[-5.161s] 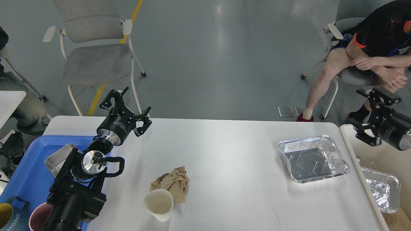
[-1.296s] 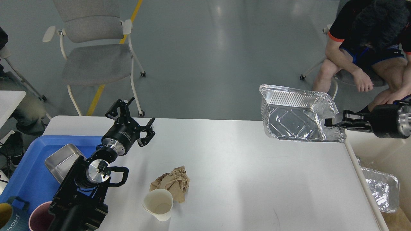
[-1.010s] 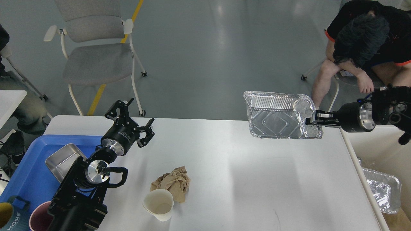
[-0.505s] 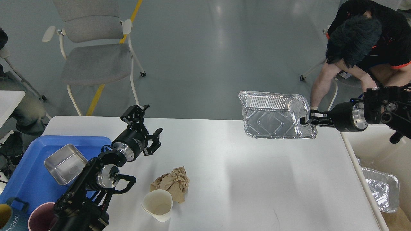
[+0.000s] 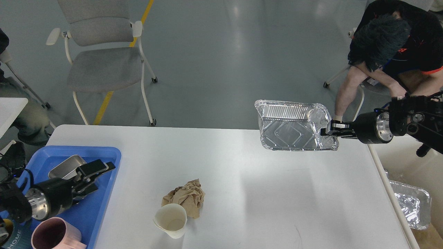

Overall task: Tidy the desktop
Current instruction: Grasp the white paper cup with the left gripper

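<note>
Right tool (image 5: pixel 328 132) pinching foil tray (image 5: pixel 292 126) by its right rim, holding it above desk (image 5: pixel 242 180) far edge, long axis sideways, beige bin (image 5: pixel 398 162) lying just rightward.

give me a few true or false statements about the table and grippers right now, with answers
1. The right gripper holds the foil tray above the desktop. True.
2. The paper cup stands upright. True: it stands beside the crumpled brown paper.
3. The left gripper grips the pink mug. False: it is over the blue tray, holding nothing.
4. A metal pan sits in the blue tray. True.
</note>
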Motion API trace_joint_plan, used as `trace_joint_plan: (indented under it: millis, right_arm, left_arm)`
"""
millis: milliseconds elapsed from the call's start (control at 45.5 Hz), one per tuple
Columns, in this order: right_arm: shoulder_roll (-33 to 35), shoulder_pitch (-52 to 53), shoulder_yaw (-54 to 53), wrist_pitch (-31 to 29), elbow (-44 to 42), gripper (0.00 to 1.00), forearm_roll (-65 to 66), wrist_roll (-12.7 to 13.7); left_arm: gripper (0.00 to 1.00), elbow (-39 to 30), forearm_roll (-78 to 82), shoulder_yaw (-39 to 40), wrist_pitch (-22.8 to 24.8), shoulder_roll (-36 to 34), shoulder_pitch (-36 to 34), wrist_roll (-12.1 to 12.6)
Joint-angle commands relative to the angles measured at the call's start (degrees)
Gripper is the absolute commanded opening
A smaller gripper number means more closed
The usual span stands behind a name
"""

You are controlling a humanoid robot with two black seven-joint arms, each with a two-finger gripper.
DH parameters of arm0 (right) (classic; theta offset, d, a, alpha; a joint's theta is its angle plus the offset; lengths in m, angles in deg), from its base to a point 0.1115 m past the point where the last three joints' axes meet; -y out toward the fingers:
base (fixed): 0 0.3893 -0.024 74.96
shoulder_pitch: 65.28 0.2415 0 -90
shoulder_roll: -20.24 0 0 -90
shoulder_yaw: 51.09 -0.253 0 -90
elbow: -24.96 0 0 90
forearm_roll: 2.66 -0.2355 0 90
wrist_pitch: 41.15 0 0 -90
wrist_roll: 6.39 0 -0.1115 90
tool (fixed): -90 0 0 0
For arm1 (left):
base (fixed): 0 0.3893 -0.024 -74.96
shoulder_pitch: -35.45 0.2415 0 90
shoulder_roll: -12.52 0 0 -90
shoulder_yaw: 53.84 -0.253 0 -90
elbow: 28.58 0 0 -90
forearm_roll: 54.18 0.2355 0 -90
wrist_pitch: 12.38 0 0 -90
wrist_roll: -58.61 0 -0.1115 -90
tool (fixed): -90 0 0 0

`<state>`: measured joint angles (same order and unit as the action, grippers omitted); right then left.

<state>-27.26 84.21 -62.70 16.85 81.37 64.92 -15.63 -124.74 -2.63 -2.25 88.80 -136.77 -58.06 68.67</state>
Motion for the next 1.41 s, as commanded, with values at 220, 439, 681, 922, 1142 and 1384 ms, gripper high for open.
trace_joint_plan:
  millis: [220, 439, 681, 922, 1142, 1384]
  right_arm:
    - [-0.05, -0.34, -0.08, 0.27, 0.02, 0.00, 0.01, -0.08]
    - [-0.05, -0.42, -0.08, 0.36, 0.02, 0.00, 0.01, -0.16]
    - [-0.05, -1.13, -0.08, 0.80, 0.02, 0.00, 0.01, -0.25]
    - [-0.40, -1.04, -0.08, 0.89, 0.02, 0.00, 0.01, -0.25]
    - [0.04, -1.04, -0.08, 0.89, 0.10, 0.00, -0.69, -0.25]
    - [-0.13, -1.13, -0.08, 0.89, -0.16, 0.00, -0.78, -0.34]
  left_arm:
    - [0.96, -3.77, 0.13, -1.14, 8.50, -22.71, -0.89, -1.18]
    - [0.96, -4.74, 0.13, -1.14, 10.61, -23.34, -5.72, -1.27]
    - [0.96, -4.74, 0.48, -3.07, 16.15, -7.26, -9.50, 4.00]
    - [0.96, -2.11, 5.31, -19.23, 15.98, 5.84, -20.30, 6.47]
    - [0.96, 6.41, 9.08, -25.22, 15.89, 16.73, -24.36, 6.38]
    - [0.93, 7.83, 11.29, -26.72, 15.80, 18.68, -24.09, 5.76]
